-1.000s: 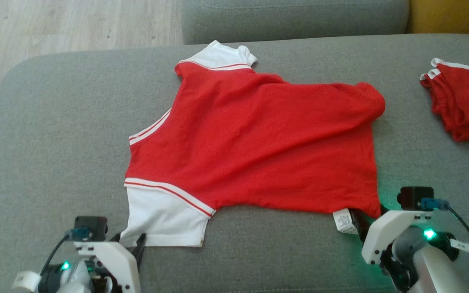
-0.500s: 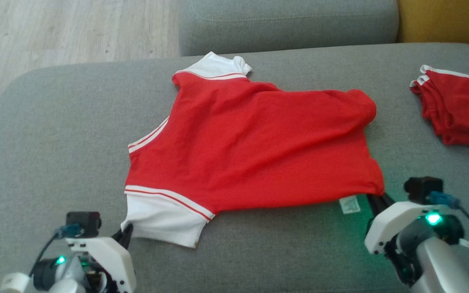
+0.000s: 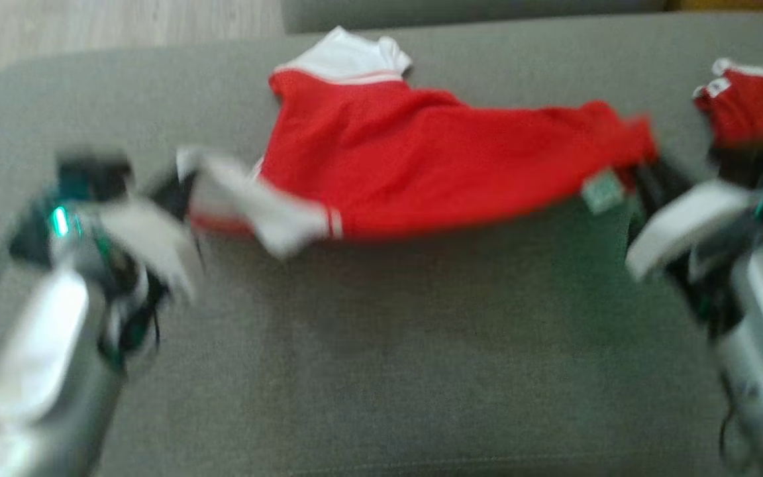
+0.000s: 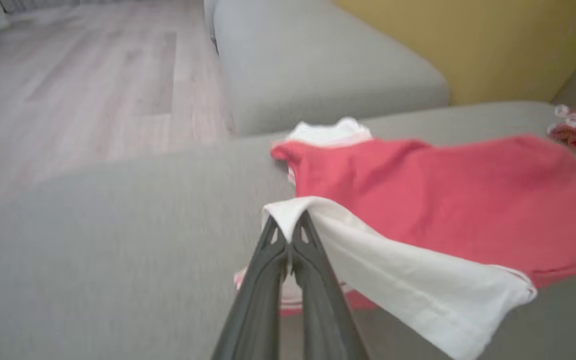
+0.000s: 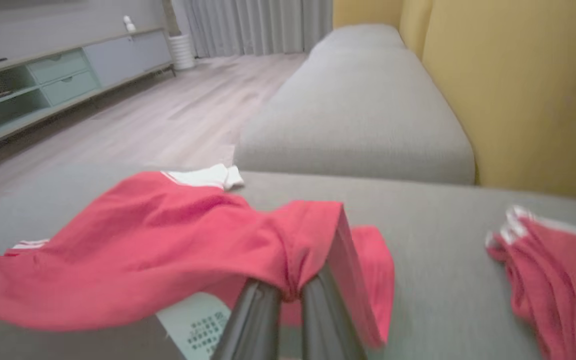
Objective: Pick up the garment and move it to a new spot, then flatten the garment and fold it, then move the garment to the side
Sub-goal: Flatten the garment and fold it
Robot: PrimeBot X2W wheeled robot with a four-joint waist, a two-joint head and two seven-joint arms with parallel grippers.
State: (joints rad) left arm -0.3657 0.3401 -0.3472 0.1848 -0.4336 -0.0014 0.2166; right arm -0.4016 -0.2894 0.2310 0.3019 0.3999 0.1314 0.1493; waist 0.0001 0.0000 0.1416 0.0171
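The garment (image 3: 421, 159) is a red shirt with white sleeves, lying on the grey sofa seat (image 3: 381, 344) with its near edge lifted off the cushion. My left gripper (image 3: 179, 185) is shut on the white sleeve, whose corner drapes over the dark fingertips (image 4: 288, 240). My right gripper (image 3: 640, 175) is shut on the red hem corner near the care label (image 3: 600, 191); red cloth bunches between the fingers (image 5: 288, 292). The head view is blurred by motion.
A second red garment (image 3: 752, 109) with white trim lies at the right end of the seat (image 5: 548, 270). Another grey cushion block (image 5: 363, 110) stands beyond, a yellow wall (image 5: 518, 90) to the right, and wooden floor (image 4: 68, 100) past the seat's left edge.
Both grippers have closed on the garment's near corners and risen, lifting its front edge away from me. The head camera has also shifted.
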